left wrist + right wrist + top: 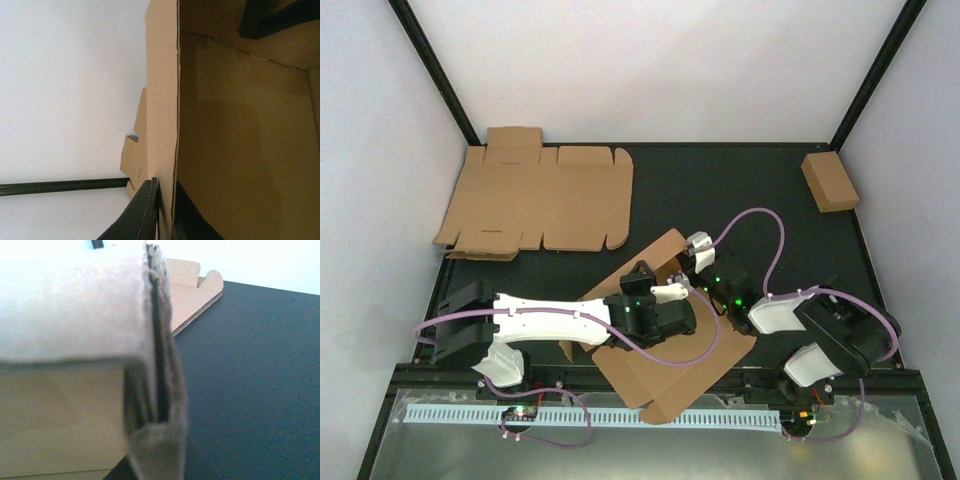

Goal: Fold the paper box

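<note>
From above, I am keeping both claws on the box [660,390]. It is lying half-raised on the counter [750,200] near my bases, well apart from the flat blank [540,200] at the far left and the small box [830,181] at the far right. My left claw [672,292] and right claw [692,252] are meeting over its far corner. My arms are covering most of its middle, so I am not seeing which flaps are up.

In the left wrist view, my left claw is loosening on the edge of an upright wall [162,100], one finger on each face. I am judging the board to be light and stiff across a panel, bending only at its creases. Gripping an edge close to a crease is looking safest, since squeezing hard could crush the flutes.

In the right wrist view, my right claw is nipped narrow on a folded flap [75,305], which is blurring because it is so near. My own fingers are hardly showing, and the flap is hiding part of the box.
</note>
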